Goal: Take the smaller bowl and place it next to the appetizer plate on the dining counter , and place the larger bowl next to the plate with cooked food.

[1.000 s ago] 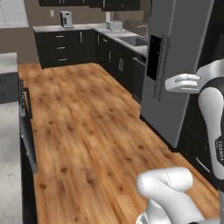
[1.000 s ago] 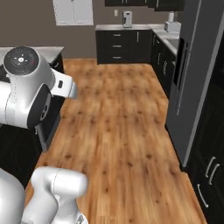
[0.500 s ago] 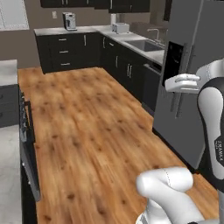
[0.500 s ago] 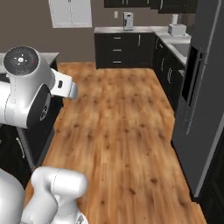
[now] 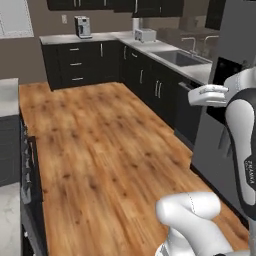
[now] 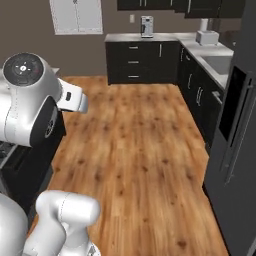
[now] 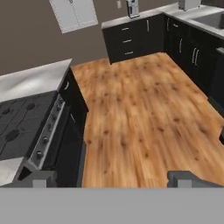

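Item: pincer [image 7: 112,179]. State: spread wide, its two dark tips far apart at the bottom of the hand view, nothing between them. It is carried high and looks forward and down over the wooden floor [image 7: 144,113].

Item: bowls, smaller and larger. Location: cannot be told; no bowl, plate or dining counter can be made out from any camera. The relation the coming move turns on, which way a bowl lies from the pincer, is therefore unsettled.

Item: stove [image 7: 26,127]. Location: near left in the hand view, dark cooktop with a row of knobs on its front edge, grey worktop [image 7: 35,78] just beyond it.

Item: far worktop [image 6: 150,37]. Location: along the back wall, over dark cabinets [image 6: 142,62]; carries a coffee machine [image 6: 146,26] and, to the right, a toaster [image 6: 206,36].

Item: sink [image 5: 182,57]. Location: right run of cabinets, past the toaster.

Item: fridge [image 6: 237,125]. Location: near right, tall and dark.

Judgement: search stage; the base probably must drive or turn until a bowl comes into sight before any reach.
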Controlling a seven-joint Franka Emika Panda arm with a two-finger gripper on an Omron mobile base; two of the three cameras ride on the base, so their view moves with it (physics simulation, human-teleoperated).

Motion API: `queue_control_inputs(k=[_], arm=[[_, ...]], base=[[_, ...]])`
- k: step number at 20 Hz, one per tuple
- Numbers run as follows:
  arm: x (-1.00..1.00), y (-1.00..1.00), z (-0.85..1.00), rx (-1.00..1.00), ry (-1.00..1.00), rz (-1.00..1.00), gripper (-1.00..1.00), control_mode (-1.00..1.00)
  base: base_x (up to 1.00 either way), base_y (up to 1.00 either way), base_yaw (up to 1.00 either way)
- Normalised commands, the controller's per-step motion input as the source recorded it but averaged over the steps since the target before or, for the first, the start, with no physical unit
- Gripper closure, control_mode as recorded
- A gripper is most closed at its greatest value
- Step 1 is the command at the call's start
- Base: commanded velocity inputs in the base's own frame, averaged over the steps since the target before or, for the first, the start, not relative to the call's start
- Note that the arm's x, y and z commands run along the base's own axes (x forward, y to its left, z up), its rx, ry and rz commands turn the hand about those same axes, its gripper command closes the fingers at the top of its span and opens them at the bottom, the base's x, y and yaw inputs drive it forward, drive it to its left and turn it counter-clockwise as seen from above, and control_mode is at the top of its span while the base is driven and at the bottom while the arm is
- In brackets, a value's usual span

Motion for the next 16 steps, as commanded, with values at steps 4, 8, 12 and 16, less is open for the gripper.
queue_control_inputs(k=[4,8,12,16], arm=[[0.0,0.0,0.0,0.0,0.0,0.0,-1.0,1.0],[0.0,0.0,0.0,0.0,0.0,0.0,-1.0,1.0],[0.0,0.0,0.0,0.0,0.0,0.0,-1.0,1.0],[0.0,0.0,0.0,0.0,0.0,0.0,-1.0,1.0]], base=[[1.0,-0.14,0.0],[1.0,-0.07,0.0],[1.0,-0.05,-0.01],[0.99,-0.2,-0.02]])
